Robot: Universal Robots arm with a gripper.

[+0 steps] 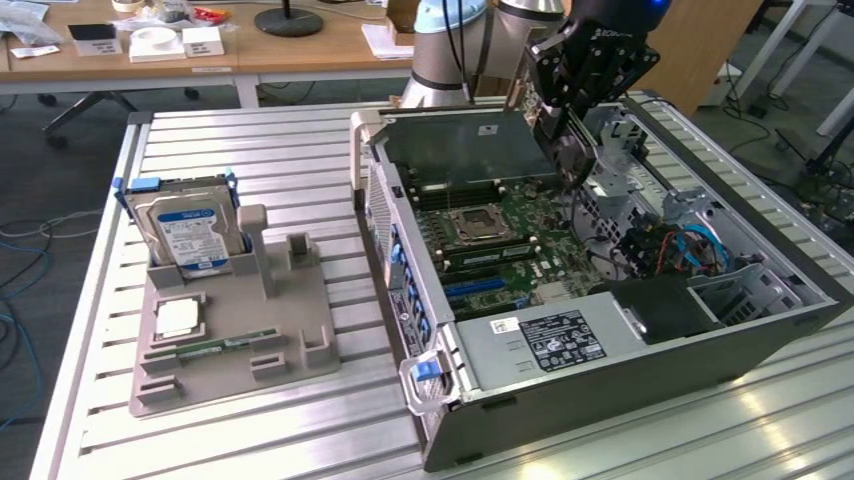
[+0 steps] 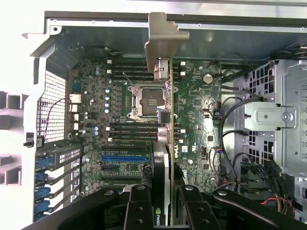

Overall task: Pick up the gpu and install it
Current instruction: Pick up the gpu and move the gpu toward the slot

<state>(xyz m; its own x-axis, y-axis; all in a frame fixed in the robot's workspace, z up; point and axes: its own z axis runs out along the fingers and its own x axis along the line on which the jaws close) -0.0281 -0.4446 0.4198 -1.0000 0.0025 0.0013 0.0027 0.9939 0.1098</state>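
Arm poised over open case
Gripper points down, jaws opening around the gpu edge-on above the motherboard.

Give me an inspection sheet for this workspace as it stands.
Surface: slatted metal table, bearing an open computer case.
Job's things: gpu on edge above the motherboard, not seated.
Clutter: gray holder with hard drive, processor and memory stick.
Grippers: gripper opening around gpu.
Cables: coloured wires inside the case; floor cables beside the table.
Surroundings: wooden desks with small items behind.
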